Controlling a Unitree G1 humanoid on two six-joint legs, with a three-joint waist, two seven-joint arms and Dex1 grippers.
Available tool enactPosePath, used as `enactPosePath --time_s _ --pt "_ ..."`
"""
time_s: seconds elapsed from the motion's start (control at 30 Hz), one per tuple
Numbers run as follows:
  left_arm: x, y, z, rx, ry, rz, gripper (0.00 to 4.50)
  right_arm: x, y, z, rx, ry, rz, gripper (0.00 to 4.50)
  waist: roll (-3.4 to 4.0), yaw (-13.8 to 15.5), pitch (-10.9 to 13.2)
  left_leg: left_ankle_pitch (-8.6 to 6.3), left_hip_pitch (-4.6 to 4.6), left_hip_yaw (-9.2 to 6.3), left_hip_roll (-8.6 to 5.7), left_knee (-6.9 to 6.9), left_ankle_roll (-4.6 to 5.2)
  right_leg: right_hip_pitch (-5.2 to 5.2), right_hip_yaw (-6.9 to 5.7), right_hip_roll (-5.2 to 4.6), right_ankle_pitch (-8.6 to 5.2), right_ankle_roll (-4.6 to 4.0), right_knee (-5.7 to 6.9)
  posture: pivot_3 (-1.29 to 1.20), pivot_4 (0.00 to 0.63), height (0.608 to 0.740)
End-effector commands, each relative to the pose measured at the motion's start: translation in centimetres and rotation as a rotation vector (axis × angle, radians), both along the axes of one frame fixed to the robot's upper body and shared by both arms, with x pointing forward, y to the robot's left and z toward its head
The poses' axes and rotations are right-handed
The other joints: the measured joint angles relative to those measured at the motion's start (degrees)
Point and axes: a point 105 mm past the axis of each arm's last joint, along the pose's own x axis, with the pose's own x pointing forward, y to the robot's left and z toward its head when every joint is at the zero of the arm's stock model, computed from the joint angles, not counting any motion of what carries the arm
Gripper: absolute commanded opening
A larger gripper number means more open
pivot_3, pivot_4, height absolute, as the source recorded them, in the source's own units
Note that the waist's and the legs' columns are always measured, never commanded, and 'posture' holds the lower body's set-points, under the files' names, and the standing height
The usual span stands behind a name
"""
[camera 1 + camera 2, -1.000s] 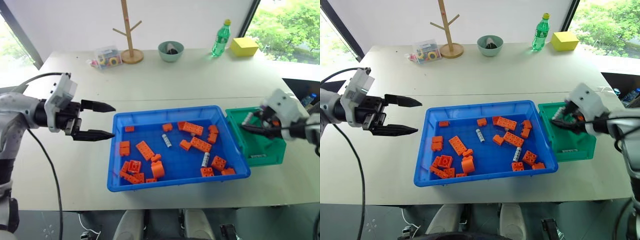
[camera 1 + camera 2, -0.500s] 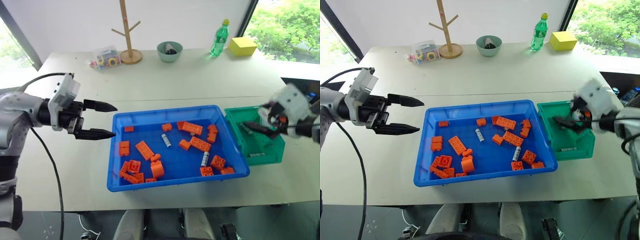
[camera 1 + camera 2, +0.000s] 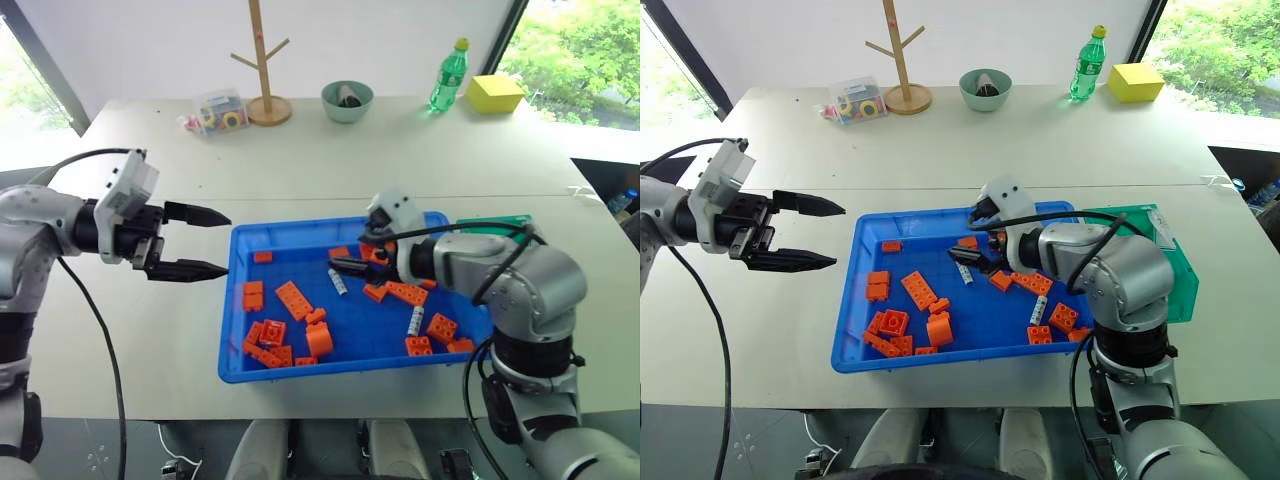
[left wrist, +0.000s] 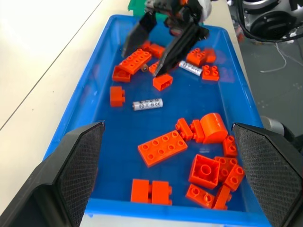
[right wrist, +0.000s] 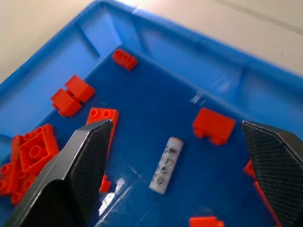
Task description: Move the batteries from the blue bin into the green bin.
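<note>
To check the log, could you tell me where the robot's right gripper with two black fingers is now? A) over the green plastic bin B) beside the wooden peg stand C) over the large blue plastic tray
C: the right gripper hangs open over the blue tray, above a silver-white battery.

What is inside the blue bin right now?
The blue bin holds scattered orange bricks and two batteries. The open right gripper and its arm cover part of the far right corner.
</note>
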Motion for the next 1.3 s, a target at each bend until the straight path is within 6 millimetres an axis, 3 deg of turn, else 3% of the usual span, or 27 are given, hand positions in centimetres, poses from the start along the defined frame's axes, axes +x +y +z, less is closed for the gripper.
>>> enactPosePath --time_s 0.03,0.17,0.43,0.7,0.73,0.77,1.0,1.07,1.2,1.3 --pt "-0.1 0.2 0.8 0.017 -0.038 -0.003 4.5 -0.8 0.9 -0.3 -0.028 -0.005 0.035 4.44 0.0 -0.2 0.0 0.0 0.02 0.0 0.01 0.0 0.0 0.0 0.0 0.01 0.0 0.0 0.01 0.0 0.15 0.703" --pt "-0.1 0.1 0.8 0.019 -0.039 -0.005 4.5 -1.9 2.1 -1.9 -0.04 0.053 0.094 4.44 0.0 -0.54 0.0 0.0 0.07 -0.01 0.08 -0.04 0.01 -0.02 -0.01 0.14 0.0 0.01 0.07 0.0 0.15 0.703" --pt "-0.1 -0.1 0.9 0.019 -0.043 -0.006 4.5 -0.5 3.4 -3.4 -0.066 0.054 0.098 4.44 0.0 -0.56 0.0 0.0 0.13 0.02 0.1 -0.02 0.02 -0.01 0.0 0.17 0.0 0.01 0.16 0.0 0.15 0.703" --pt "-0.4 -0.3 1.2 0.013 -0.04 -0.011 4.5 0.9 2.1 -5.5 -0.137 0.029 0.054 4.44 -0.01 -0.52 -0.01 0.0 0.13 0.01 0.1 -0.02 0.01 -0.01 0.0 0.18 0.0 0.01 0.16 0.0 0.15 0.703" --pt "-0.4 -0.3 1.2 0.013 -0.039 -0.011 4.5 0.9 1.9 -5.6 -0.143 0.024 0.052 3.93 -0.01 -0.52 -0.01 0.0 0.13 0.02 0.1 -0.02 0.01 0.0 0.0 0.18 0.0 0.01 0.16 0.0 0.15 0.703" --pt "-0.4 -0.3 1.2 0.013 -0.039 -0.01 4.5 0.9 1.8 -5.7 -0.147 0.018 0.054 3.7 -0.01 -0.51 -0.01 0.0 0.14 0.01 0.1 -0.02 0.01 0.01 0.0 0.18 0.0 0.01 0.16 0.0 0.15 0.703" --pt "-0.2 -0.5 1.3 0.007 -0.042 -0.011 4.5 0.4 2.3 -4.9 -0.111 0.006 0.079 0.38 -0.02 -0.58 -0.01 0.0 0.16 0.01 0.13 -0.03 0.02 0.01 0.0 0.21 0.0 0.01 0.17 0.0 0.15 0.703" --pt "-0.1 -0.7 1.3 0.003 -0.043 -0.017 4.5 0.2 2.3 -3.4 -0.075 -0.001 0.093 0.38 -0.01 -0.52 -0.01 0.0 0.16 0.0 0.14 -0.02 0.02 0.01 0.0 0.22 0.0 0.01 0.17 0.0 0.15 0.703" --pt "0.0 -1.1 1.3 -0.017 -0.043 -0.029 4.5 0.4 1.3 1.4 0.048 -0.06 0.095 0.38 -0.01 -0.42 0.0 0.0 0.15 0.01 0.13 -0.01 0.02 0.02 0.0 0.21 0.0 0.01 0.17 0.0 0.15 0.703" --pt "0.1 -1.4 1.3 -0.041 -0.054 -0.027 4.5 0.3 -1.6 5.4 0.109 -0.124 0.068 0.38 -0.01 -0.12 0.0 0.0 0.15 0.0 0.13 -0.01 0.02 0.02 0.0 0.21 0.0 0.01 0.17 0.0 0.15 0.703"
